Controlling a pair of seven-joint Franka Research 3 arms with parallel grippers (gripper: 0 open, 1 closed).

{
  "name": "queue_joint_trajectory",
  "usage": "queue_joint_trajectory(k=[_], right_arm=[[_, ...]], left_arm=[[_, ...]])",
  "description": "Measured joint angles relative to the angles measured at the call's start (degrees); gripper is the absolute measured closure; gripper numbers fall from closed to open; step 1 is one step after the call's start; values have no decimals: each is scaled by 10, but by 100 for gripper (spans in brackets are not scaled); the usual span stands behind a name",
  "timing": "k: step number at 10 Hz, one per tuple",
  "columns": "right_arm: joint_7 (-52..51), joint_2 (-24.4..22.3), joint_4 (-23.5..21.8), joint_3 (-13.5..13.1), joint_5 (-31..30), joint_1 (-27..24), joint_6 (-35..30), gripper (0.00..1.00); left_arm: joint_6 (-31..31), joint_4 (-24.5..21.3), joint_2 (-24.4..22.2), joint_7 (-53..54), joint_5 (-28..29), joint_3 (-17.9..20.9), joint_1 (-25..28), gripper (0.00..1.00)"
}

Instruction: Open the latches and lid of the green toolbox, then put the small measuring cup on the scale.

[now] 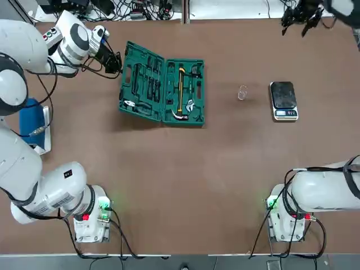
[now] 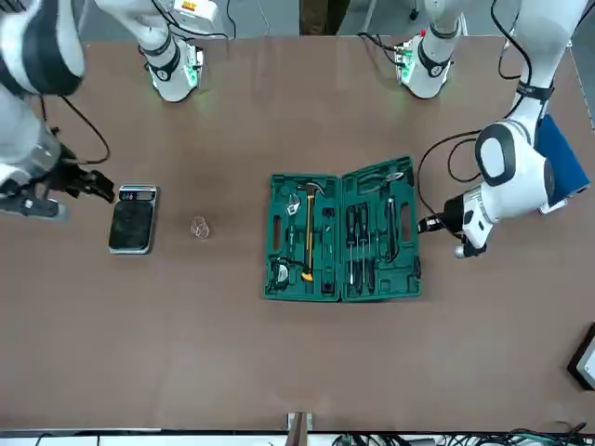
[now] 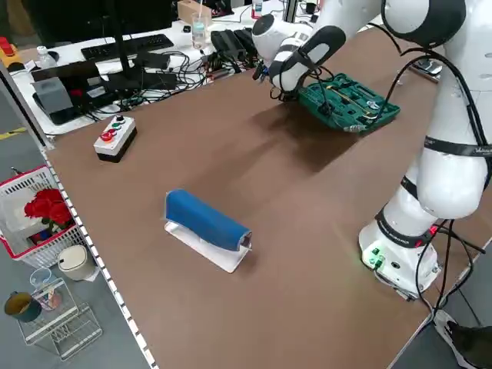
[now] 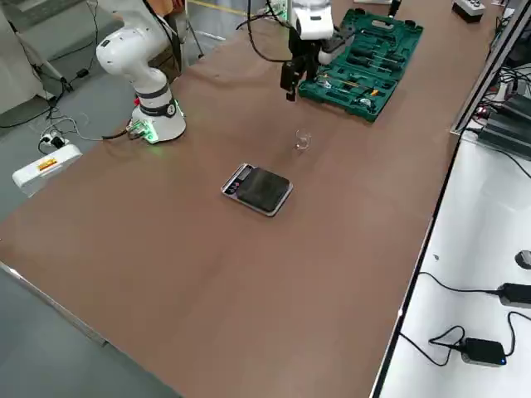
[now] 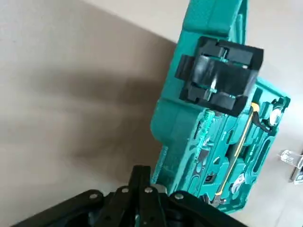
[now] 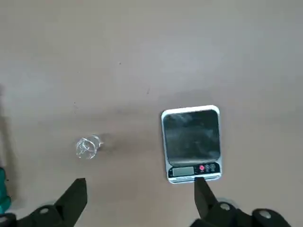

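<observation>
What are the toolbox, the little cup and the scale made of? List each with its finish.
Green toolbox: looks like moulded plastic, matte dark green, judging by the shaped tool slots inside both halves.
Small measuring cup: clear, glossy, the table showing through it; plastic or glass, cannot tell which.
Scale: glossy black top plate that reflects light, perhaps glass or polished plastic, with a silvery strip that holds the display.

Brown table top [image 3: 231, 323], matte and evenly lit, bordered by a white bench [image 4: 465, 274] carrying black cables and power adapters [image 4: 477, 348]. Beyond the table's far edge: a black keyboard [image 3: 127, 46], tangled cables, and a clear bottle [image 3: 199, 32]. Grey floor [image 4: 50, 75] alongside, with a red-filled white wire basket [image 3: 34, 211] and a wire rack [image 3: 58, 323].
</observation>
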Motion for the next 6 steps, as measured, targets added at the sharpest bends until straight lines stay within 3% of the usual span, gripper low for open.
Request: queue_joint_trajectory(k=[3,6], right_arm=[[15,9,-86,31,35,0,108,0],[77,43,-120,85,39,3,174,2]], left_arm=[[15,-1,8,0,0,0,0,99],[23,-1,17,0,2,0,0,99]])
